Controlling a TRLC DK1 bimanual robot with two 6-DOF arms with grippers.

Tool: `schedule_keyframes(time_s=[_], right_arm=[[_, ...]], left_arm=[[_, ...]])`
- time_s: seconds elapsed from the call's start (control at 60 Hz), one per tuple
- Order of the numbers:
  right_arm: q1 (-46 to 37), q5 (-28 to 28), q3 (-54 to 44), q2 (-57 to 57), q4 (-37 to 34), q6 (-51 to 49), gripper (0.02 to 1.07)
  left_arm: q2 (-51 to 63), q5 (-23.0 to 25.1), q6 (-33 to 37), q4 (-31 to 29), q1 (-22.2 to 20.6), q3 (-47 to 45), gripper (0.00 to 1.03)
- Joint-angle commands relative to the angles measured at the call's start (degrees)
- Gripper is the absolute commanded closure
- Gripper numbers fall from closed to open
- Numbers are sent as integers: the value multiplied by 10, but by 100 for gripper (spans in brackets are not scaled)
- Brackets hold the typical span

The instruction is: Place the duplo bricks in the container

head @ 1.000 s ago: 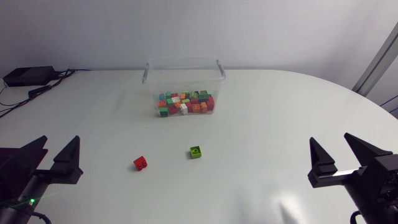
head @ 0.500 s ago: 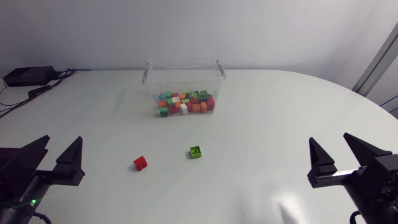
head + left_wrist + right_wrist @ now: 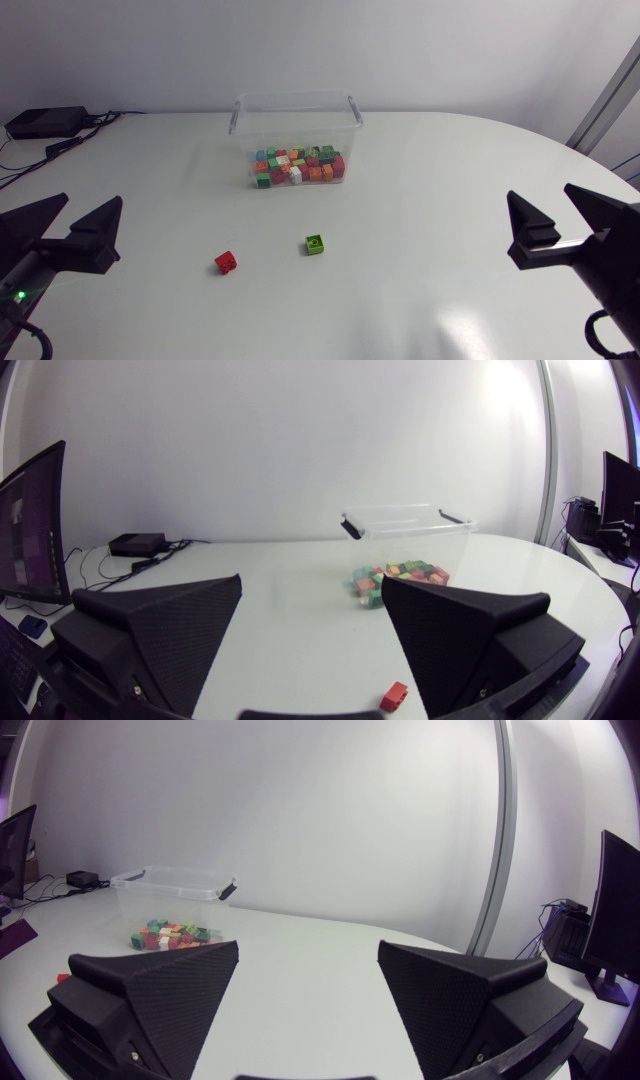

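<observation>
White desk (image 3: 450,200) carrying part-filled container (image 3: 296,125); red brick (image 3: 226,262), green brick (image 3: 315,245) loose nearby. Released, empty: left pincer (image 3: 92,198), right pincer (image 3: 541,190).

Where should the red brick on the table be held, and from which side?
Take the red brick across two opposite flat side walls, from straight above. It lies alone on the table, turned at an angle, so the open left gripper, the nearer one, would probably need to rotate to match.

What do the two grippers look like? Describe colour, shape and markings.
Both the left gripper and right gripper are matte black, each with two broad wedge-shaped fingers tapering to points, their faces finely dimpled. A small green light glows behind the left gripper.
</observation>
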Motion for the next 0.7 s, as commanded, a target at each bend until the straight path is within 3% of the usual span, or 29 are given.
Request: schedule_keyframes(time_s=[0.0, 0.333, 0.533, 0.683], right_arm=[[6, 2, 38, 50, 7, 16, 6], [29, 12, 170, 256, -37, 51, 6], [41, 8, 222, 323, -90, 70, 6], [42, 1, 320, 423, -231, 66, 6]], left_arm=[[73, 0, 2, -13, -10, 44, 11], [378, 14, 41, -141, -27, 214, 12], [455, 15, 51, -168, -37, 257, 12], [527, 9, 82, -209, -76, 302, 12]])
